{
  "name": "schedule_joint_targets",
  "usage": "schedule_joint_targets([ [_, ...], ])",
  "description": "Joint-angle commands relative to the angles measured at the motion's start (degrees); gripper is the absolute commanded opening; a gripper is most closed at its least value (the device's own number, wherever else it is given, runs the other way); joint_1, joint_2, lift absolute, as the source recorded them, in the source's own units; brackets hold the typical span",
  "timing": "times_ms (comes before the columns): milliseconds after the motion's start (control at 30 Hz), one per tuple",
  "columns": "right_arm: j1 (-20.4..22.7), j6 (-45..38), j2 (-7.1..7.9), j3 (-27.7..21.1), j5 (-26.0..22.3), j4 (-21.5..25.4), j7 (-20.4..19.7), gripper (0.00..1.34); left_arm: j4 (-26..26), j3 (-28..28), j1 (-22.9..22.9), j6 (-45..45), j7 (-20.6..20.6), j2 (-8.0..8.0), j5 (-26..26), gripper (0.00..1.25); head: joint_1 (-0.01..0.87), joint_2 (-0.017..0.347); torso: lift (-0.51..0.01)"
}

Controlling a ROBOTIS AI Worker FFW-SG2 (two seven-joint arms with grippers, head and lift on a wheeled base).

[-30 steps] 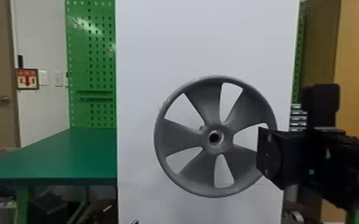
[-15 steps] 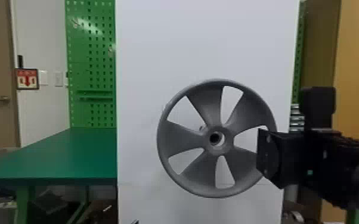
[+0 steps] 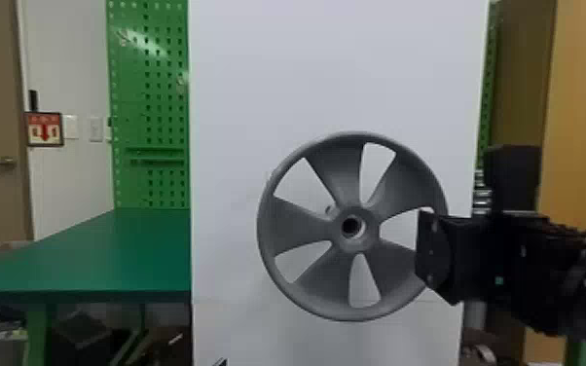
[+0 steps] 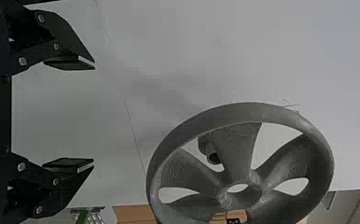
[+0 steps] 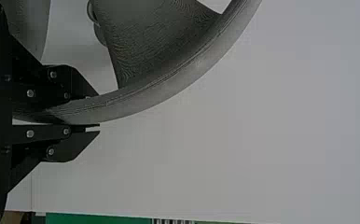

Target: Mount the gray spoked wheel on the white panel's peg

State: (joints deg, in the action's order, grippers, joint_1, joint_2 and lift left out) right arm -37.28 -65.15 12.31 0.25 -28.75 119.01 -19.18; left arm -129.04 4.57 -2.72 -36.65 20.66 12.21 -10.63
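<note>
Your biggest surface is the white panel (image 3: 336, 73), upright behind the work and running down to the head view's bottom edge. To your left, the green tabletop (image 3: 78, 258) meets the panel's left edge in that view, with the green pegboard (image 3: 160, 97) rising behind it. The gray spoked wheel (image 3: 302, 224) is upright in front of the panel, gripped at its right side. You have a broad stretch of white above the rim and a narrower strip on its left; on the right, the rim is near the panel's edge, where your right arm (image 3: 540, 272) comes in from the side. Your right gripper (image 3: 433, 258) has its jaws closed on the rim, and in the right wrist view one finger lies on the inner side of the rim and the other on the outer. The rest of the wheel reaches leftward from that hold, so the hub (image 3: 372, 228) is well apart from the jaws. Your left gripper (image 4: 94, 115) has its jaws wide, with the panel behind the gap and open room between its fingertips and the wheel. The smallest piece is the peg (image 4: 204, 142), seen through an opening between two spokes, beside the hub and out of line with its hole from that angle. From the head view, a bit of it peeks through a spoke gap, up and left of the hub.
</note>
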Motion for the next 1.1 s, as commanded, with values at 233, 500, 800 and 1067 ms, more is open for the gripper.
schedule_joint_targets([
  [233, -0.34, 1.25, -0.18, 0.19, 0.27, -1.76, 0.02, 0.20, 0.01, 0.09, -0.09, 0.00, 0.00, 0.00, 0.00, 0.74, 0.123, -0.008, -0.407],
  [500, -0.60, 1.87, -0.45, 0.19, 0.45, -2.73, 0.02, 0.20, 0.10, 0.18, -0.09, 0.00, 0.09, 0.00, 0.00, 0.74, 0.123, -0.008, -0.407],
  [800, -1.04, 2.57, -0.80, 0.28, 0.62, -4.14, 0.02, 0.20, 0.10, 0.18, -0.09, 0.00, 0.00, 0.00, -0.09, 0.74, 0.123, -0.008, -0.407],
  [1067, -1.13, 3.36, -0.98, 0.54, 0.89, -5.28, 0.02, 0.20, 0.10, 0.18, -0.09, 0.00, 0.00, 0.00, -0.09, 0.74, 0.123, -0.008, -0.407],
])
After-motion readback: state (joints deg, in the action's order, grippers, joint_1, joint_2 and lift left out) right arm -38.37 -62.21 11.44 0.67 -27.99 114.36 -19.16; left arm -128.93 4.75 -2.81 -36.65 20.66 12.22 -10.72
